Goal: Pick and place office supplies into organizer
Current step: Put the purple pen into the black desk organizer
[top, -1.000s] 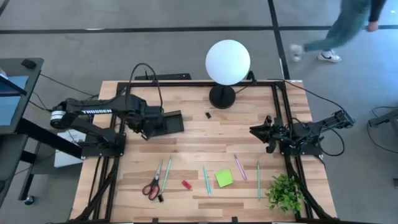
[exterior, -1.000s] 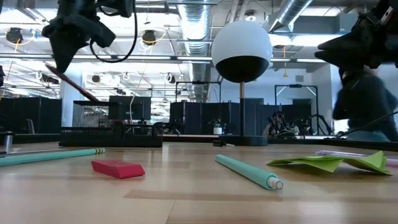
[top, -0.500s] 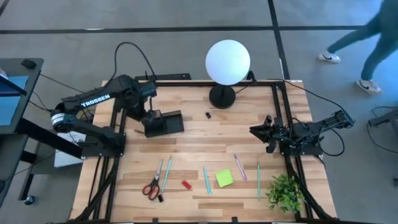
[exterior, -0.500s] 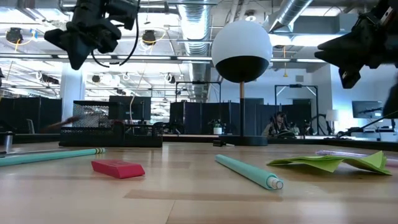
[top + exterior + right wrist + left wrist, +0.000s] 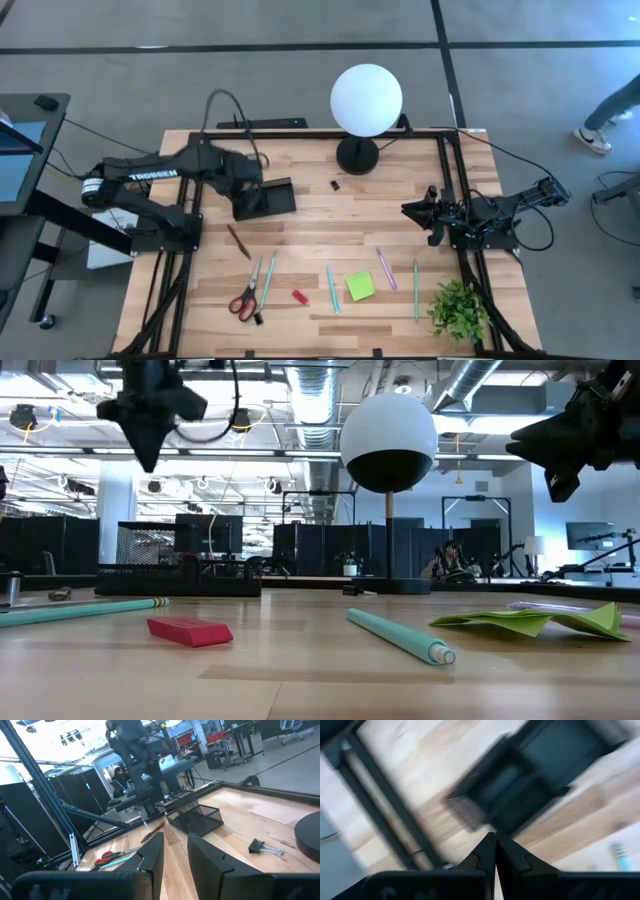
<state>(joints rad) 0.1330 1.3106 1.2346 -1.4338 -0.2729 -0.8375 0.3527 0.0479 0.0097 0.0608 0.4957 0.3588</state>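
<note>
The left gripper (image 5: 243, 190) is seen above the black mesh organizer (image 5: 268, 198), its pointed fingers (image 5: 487, 855) pressed together on nothing. A slim brown pen (image 5: 238, 241) is found lying flat on the pale planked wooden desk (image 5: 310, 225), just beside the organizer. The right gripper (image 5: 412, 210) is parked at the desk's right side, blunt fingers (image 5: 152, 852) slightly parted and empty.

The worktop (image 5: 330, 225) is pale striped wood; at ten o'clock on it sits the black mesh organizer (image 5: 265, 197), with a brown pen (image 5: 238, 241) lying just beside it. Along the six o'clock edge lie red-handled scissors (image 5: 245, 299), teal pens (image 5: 332, 288), a lime-green sticky-note pad (image 5: 360, 286) and a red piece (image 5: 300, 296) (tiny). A white globe lamp (image 5: 366, 98) on a black base stands at twelve o'clock, a green leafy plant (image 5: 459, 308) at five.
</note>
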